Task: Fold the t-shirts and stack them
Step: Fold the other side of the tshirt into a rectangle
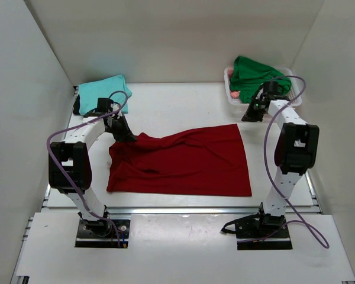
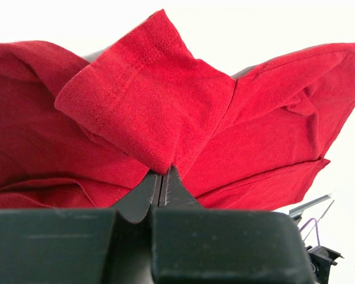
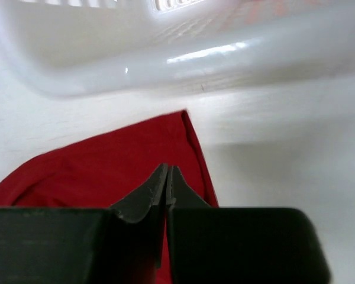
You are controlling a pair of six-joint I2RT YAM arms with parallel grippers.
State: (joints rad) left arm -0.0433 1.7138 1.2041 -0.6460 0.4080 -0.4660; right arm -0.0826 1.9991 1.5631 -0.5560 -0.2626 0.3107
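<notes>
Obs: left gripper (image 2: 164,175) clamped on dark red t-shirt (image 1: 183,160) sleeve; right gripper (image 3: 167,170) closed, empty. Cloth limp, light; far-right corner judged best hold.

Left arm (image 1: 77,168): white tubes between blocky black joint housings.
Right arm (image 1: 294,148): the same white and black build.
Cables: a thin purple cable (image 1: 48,148) loops along the left arm; a second cable (image 1: 307,222) loops off the right arm.
Bases (image 1: 100,232): flat black plates.
Left fingers (image 2: 143,198): matt black, tapering to thin tips.
Right fingers (image 3: 143,198): the same.
</notes>
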